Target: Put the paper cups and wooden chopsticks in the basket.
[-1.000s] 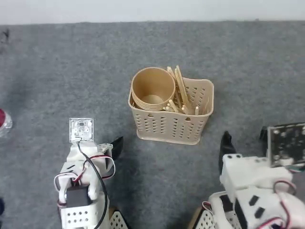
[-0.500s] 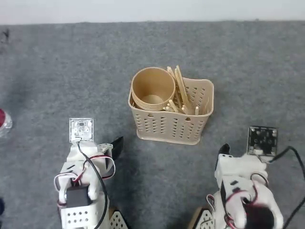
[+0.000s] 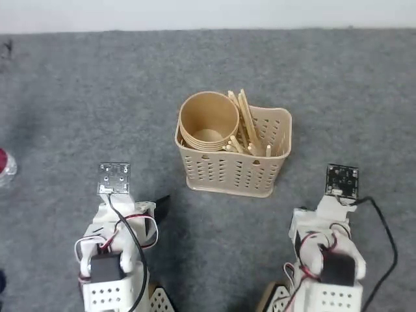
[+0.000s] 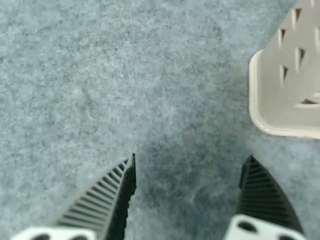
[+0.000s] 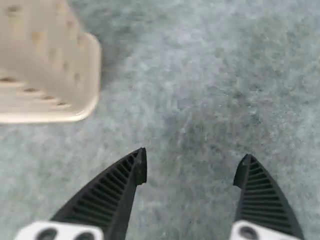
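A beige slotted basket (image 3: pixel 235 170) stands mid-table on grey carpet. A stack of brown paper cups (image 3: pixel 209 120) sits upright in its left half, and several wooden chopsticks (image 3: pixel 247 123) lean in the right half. The left arm (image 3: pixel 119 224) is folded near the front edge, left of the basket. The right arm (image 3: pixel 326 240) is folded near the front edge, right of it. My left gripper (image 4: pixel 190 167) is open over bare carpet, with a basket corner (image 4: pixel 280 100) ahead. My right gripper (image 5: pixel 194 159) is also open and holds nothing, with the basket (image 5: pixel 45 70) ahead.
A small clear container with a red top (image 3: pixel 5 167) sits at the far left edge. A pale wall strip (image 3: pixel 208 13) bounds the back of the carpet. Open carpet surrounds the basket on all sides.
The right arm has drawn back and folded down toward its base, its wrist camera board now pointing at the basket. The left arm has pulled back slightly.
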Controlling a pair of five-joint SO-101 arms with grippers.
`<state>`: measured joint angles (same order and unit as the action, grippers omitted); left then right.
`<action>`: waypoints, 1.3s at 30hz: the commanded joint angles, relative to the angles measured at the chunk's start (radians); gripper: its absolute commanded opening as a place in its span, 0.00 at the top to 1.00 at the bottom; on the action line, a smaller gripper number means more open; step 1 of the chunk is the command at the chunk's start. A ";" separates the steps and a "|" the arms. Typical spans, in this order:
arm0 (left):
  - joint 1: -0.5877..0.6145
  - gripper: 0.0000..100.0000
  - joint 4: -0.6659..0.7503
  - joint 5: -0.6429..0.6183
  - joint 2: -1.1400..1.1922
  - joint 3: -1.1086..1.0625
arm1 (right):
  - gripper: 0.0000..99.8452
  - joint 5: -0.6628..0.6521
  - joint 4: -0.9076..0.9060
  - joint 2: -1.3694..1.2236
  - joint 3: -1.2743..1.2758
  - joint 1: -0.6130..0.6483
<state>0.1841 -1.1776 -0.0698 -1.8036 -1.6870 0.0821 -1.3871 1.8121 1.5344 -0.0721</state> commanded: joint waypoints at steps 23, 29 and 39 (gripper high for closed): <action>0.002 0.68 -0.083 -0.014 -0.014 0.005 | 0.71 0.003 0.079 0.001 0.149 0.234; 0.002 0.68 -0.083 -0.014 -0.014 0.005 | 0.71 0.000 0.079 -0.001 0.149 0.214; 0.002 0.98 -0.083 -0.012 -0.012 0.005 | 0.96 -0.003 0.079 -0.002 0.149 0.166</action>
<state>0.1857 -1.2559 -0.0698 -1.8036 -1.6870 0.0821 -1.3241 1.8013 1.6663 0.0967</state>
